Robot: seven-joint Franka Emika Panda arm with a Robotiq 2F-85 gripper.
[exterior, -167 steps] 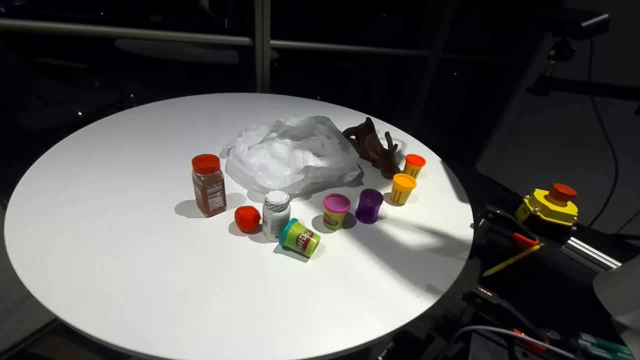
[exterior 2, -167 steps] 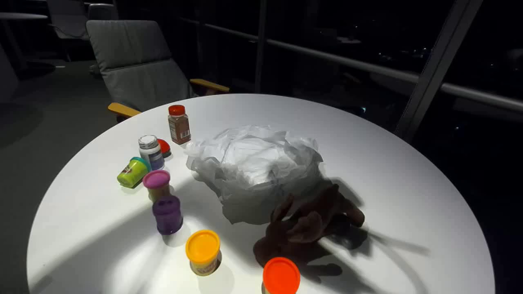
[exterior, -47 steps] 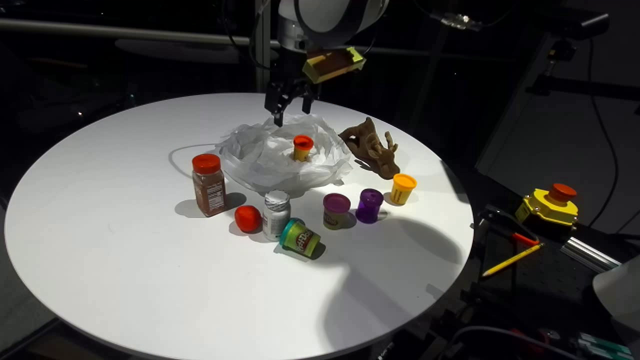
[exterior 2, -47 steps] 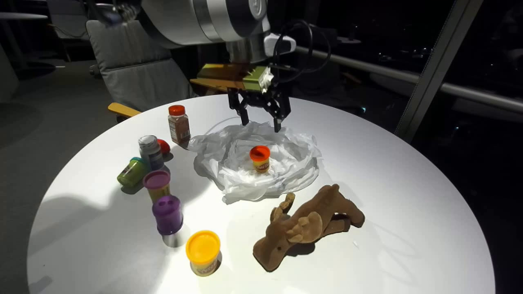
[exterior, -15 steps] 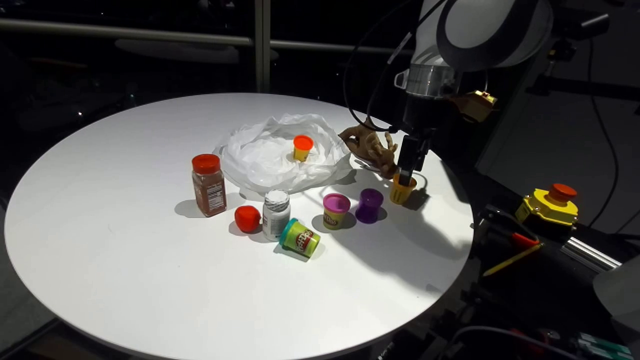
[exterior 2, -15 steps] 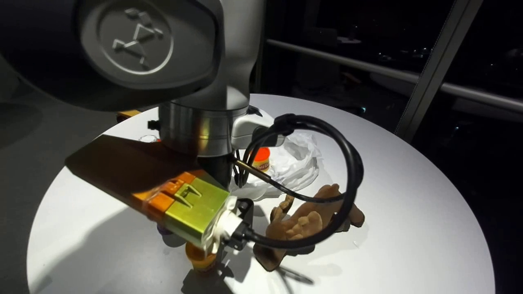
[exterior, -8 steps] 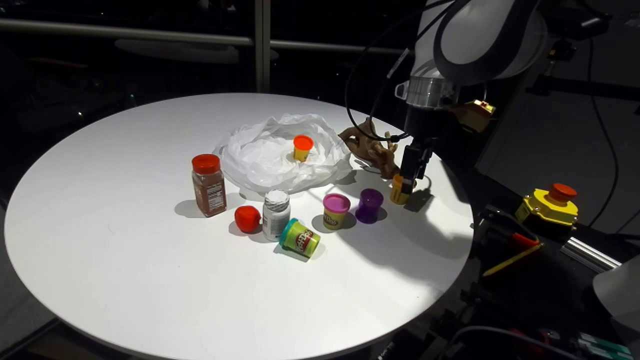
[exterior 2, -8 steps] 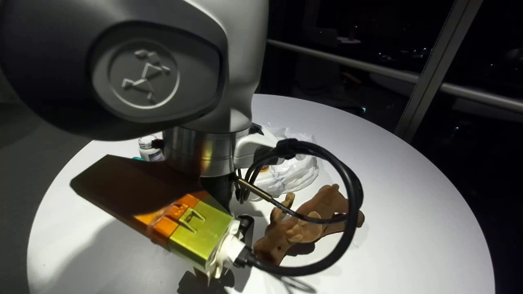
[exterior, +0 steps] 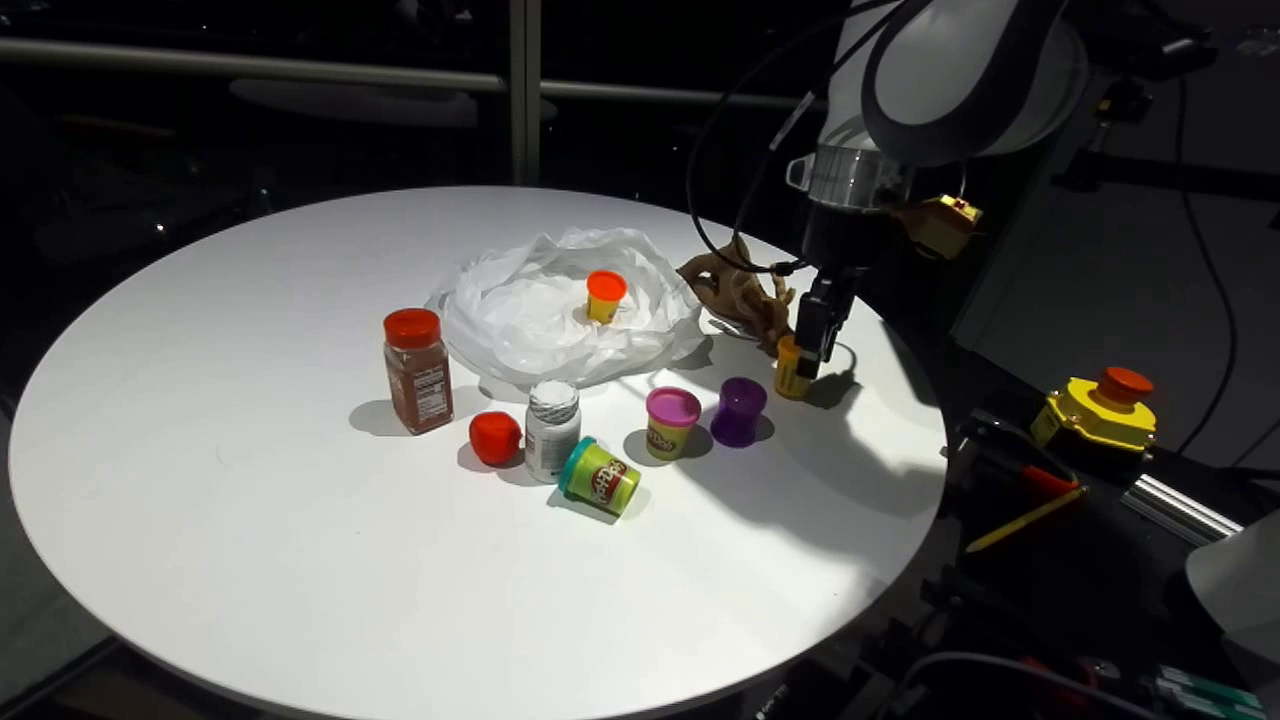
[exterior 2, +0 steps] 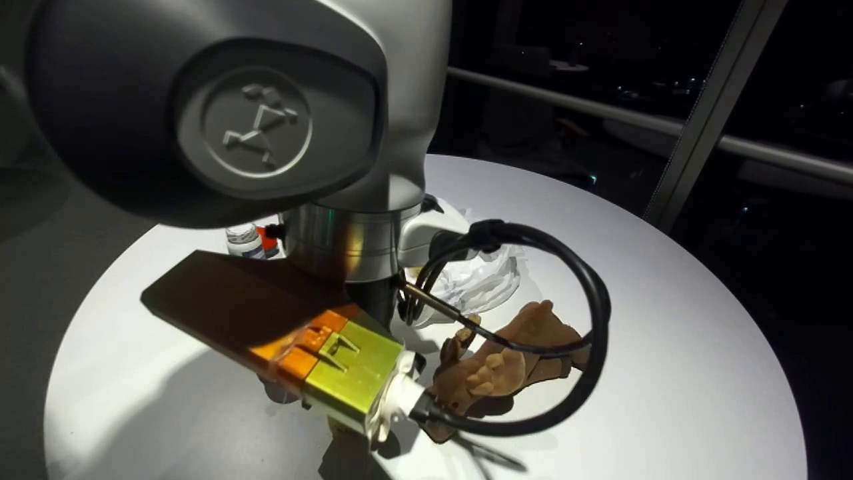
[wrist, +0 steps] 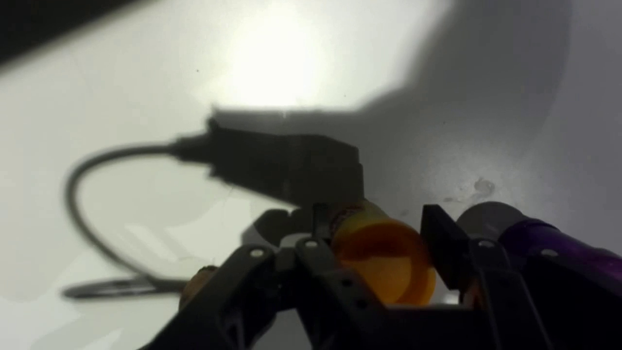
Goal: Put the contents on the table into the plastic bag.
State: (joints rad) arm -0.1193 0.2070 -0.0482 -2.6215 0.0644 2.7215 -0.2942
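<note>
At the round white worktop (exterior: 300, 560), clasping the orange-lidded tub (wrist: 388, 272) in the hand (wrist: 378, 218), near the purple tub (exterior: 738, 412) and brown plush animal (exterior 2: 496, 377); farther off, the wrinkled plastic bag (exterior: 530, 330) with the red-lidded tub (exterior: 605, 297) in its hollow.

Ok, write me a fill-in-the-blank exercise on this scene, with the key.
The red-lidded tub sits in the plastic ____.
The green tub lies on its ____.
The gripper is closed on the tub whose lid is ____.
Between the pink-lidded tub and the gripper stands a ____ container.
Missing words: bag; side; orange; purple.
</note>
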